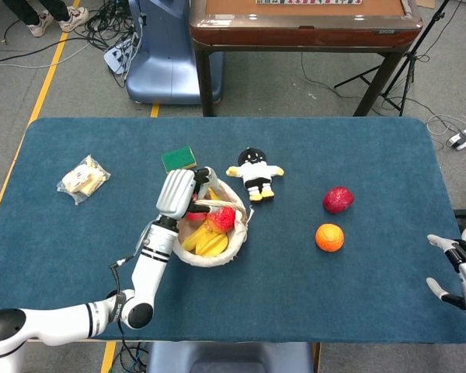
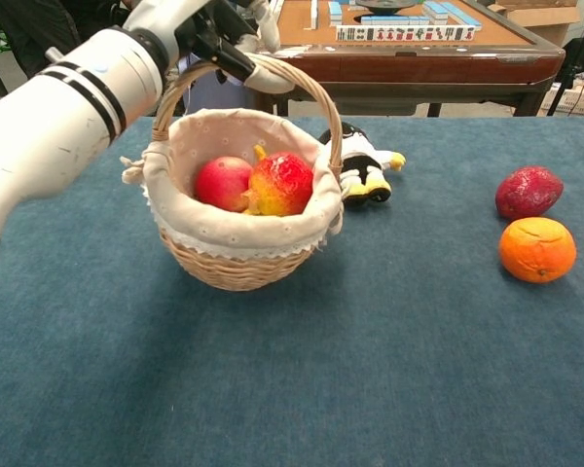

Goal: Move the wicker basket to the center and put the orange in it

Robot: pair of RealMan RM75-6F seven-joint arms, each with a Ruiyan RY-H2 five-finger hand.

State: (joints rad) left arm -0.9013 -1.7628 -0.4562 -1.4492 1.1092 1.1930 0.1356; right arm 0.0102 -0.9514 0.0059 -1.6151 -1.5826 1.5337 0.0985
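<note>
My left hand (image 1: 180, 193) grips the handle of the wicker basket (image 1: 217, 252), which has a white cloth lining and holds bananas and red fruit. In the chest view the left hand (image 2: 224, 29) holds the handle at the top and the basket (image 2: 238, 263) sits left of the middle. The orange (image 1: 329, 237) lies on the blue table to the right, also seen as the orange (image 2: 536, 249) in the chest view. My right hand (image 1: 464, 273) hovers open at the table's right edge, away from the orange.
A dark red fruit (image 1: 338, 200) lies just behind the orange. A small plush doll (image 1: 255, 173) lies behind the basket, a green sponge (image 1: 179, 158) further left, and a wrapped snack (image 1: 82, 178) at the far left. A wooden table (image 1: 303, 23) stands beyond.
</note>
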